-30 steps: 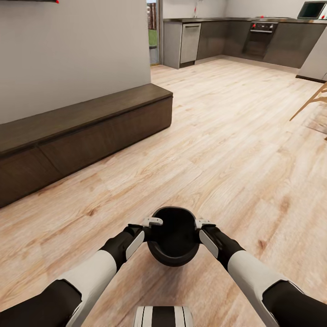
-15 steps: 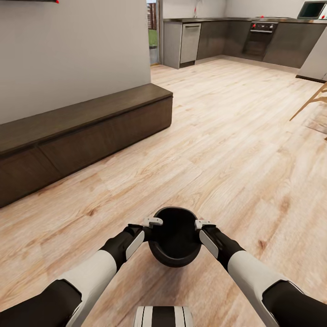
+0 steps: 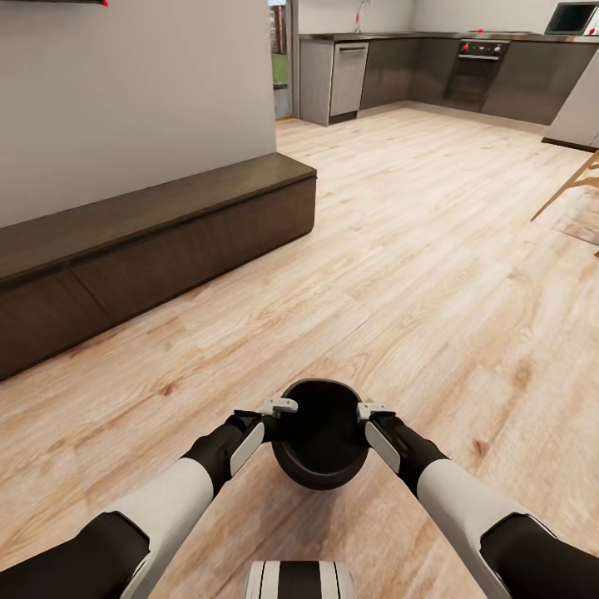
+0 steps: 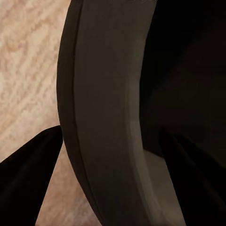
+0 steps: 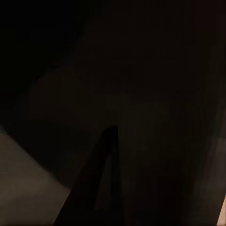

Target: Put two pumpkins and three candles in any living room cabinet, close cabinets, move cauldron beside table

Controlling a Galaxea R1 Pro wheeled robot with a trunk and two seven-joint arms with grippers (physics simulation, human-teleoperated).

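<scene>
The black cauldron [image 3: 320,441] hangs low over the wood floor, straight in front of me, mouth facing up and toward me. My left gripper [image 3: 279,416] is shut on its left rim and my right gripper [image 3: 366,418] just inside its right rim. In the left wrist view the cauldron's rim [image 4: 108,94] runs between the two dark fingers [image 4: 28,174], one outside and one inside the pot. The right wrist view is dark with the cauldron's wall [image 5: 141,70] close up. The long low dark-brown cabinet [image 3: 166,241] stands along the wall at left, its fronts shut.
A grey wall [image 3: 133,91] rises behind the cabinet. Dark kitchen cupboards [image 3: 532,79] and an oven line the far back. Pale wooden chair legs [image 3: 574,187] reach in at the right edge. Open wood floor [image 3: 416,249] stretches ahead and to the right.
</scene>
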